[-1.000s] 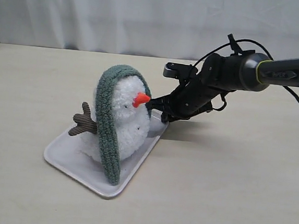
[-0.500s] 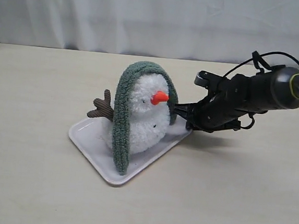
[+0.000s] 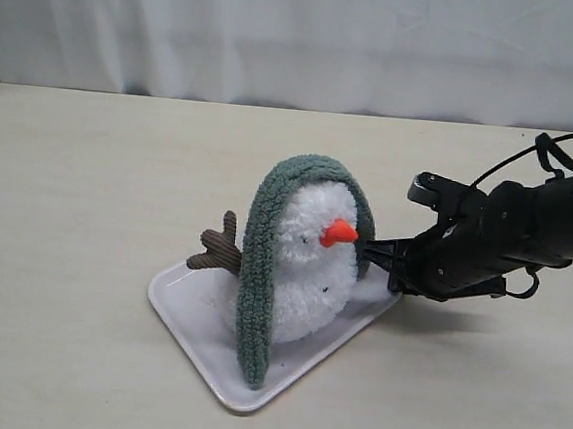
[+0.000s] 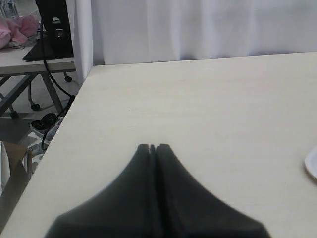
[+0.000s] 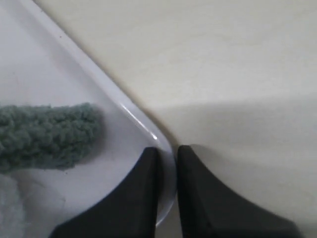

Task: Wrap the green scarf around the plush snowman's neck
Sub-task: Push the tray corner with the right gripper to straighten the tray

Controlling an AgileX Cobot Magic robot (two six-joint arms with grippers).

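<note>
The plush snowman (image 3: 315,257) stands on a white tray (image 3: 190,311), its orange nose toward the right arm. The green scarf (image 3: 261,273) lies draped over its head like a hood; one end hangs down the front to the tray, and the other end (image 5: 47,136) rests on the tray behind. The neck is not wrapped. My right gripper (image 3: 378,255) (image 5: 167,151) is shut on the tray's rim (image 5: 126,111), one finger inside and one outside. The left gripper (image 4: 153,148) is shut with nothing in it, over bare table, away from the snowman.
A brown twig arm (image 3: 218,252) sticks out on the snowman's left side. The left wrist view shows the table's edge, with a stand, cables and pink things (image 4: 20,27) beyond it. A white curtain hangs behind the table.
The right gripper has dragged the tray, with snowman and scarf on it, to the right and toward the front of the table. The scarf stays draped over the head.
</note>
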